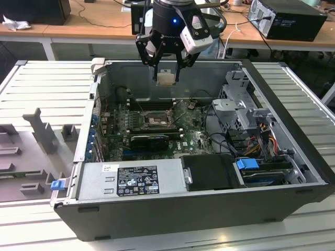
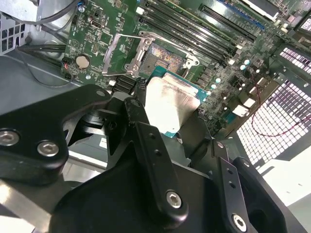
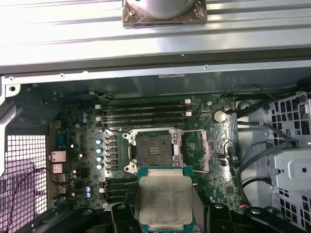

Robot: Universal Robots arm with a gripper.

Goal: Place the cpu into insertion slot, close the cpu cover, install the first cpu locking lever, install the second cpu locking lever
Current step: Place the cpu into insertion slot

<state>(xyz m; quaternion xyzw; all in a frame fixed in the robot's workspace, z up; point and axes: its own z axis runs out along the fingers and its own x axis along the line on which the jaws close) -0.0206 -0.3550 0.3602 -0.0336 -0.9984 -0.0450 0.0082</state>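
Note:
My gripper (image 1: 166, 77) hangs above the open computer case's motherboard, shut on the cpu (image 1: 165, 78), a pale square chip held flat between the black fingers. In both wrist views the cpu (image 3: 164, 200) (image 2: 171, 104) shows its silvery lid and green edge. The insertion slot (image 1: 155, 121) (image 3: 152, 150) (image 2: 165, 57) lies below on the green motherboard, its dark centre exposed. The cpu cover (image 3: 178, 148) (image 2: 138, 56) stands raised at one side of the slot, and thin wire levers stick out around it.
A long black graphics card (image 1: 149, 140) lies just in front of the slot. The power supply (image 1: 131, 180) fills the case's front, with a drive cage (image 1: 241, 104) and cables on the exterior view's right. Grey fixtures (image 1: 42, 130) stand outside the case on the left.

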